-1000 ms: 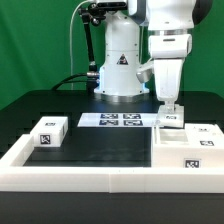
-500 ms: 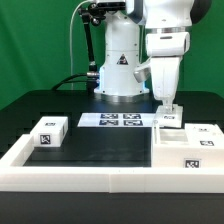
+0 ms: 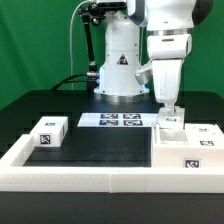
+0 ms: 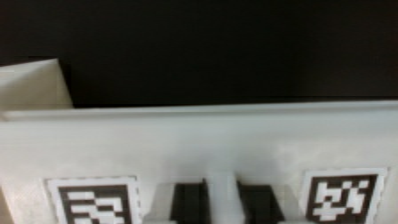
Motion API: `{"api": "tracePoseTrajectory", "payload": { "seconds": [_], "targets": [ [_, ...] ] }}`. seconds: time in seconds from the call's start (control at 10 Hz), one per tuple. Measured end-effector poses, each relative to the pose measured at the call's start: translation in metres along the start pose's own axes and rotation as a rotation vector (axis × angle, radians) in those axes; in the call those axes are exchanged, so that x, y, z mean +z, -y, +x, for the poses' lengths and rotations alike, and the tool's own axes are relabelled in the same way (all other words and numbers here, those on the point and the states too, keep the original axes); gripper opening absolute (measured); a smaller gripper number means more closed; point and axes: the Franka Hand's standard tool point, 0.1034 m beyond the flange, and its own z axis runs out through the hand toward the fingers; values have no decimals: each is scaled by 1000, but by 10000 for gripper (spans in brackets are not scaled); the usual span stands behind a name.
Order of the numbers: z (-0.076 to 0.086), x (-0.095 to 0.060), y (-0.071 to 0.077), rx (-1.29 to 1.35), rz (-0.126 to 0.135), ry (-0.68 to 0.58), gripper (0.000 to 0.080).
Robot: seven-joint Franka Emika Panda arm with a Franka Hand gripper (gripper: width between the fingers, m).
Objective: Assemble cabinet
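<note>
Cabinet body point(image 3: 186, 152) lies flat, tagged face toward the exterior camera.

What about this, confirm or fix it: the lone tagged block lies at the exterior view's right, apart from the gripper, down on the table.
One point is wrong: the exterior view shows the lone tagged block at its left, not its right. It does lie apart from the gripper, down on the table.

White cabinet body point(image 3: 175, 152) (black-and-white square tags point(image 3: 195, 162)), white block point(image 3: 50, 131), matte black table point(image 3: 100, 150), green backdrop point(image 3: 40, 40)
</note>
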Motion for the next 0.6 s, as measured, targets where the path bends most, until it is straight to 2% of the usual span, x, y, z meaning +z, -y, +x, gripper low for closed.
{"api": "tracePoseTrajectory", "payload": {
  "seconds": [0.6],
  "targets": [
    [0, 0, -1, -2, -1, -1, 73]
  ]
}}
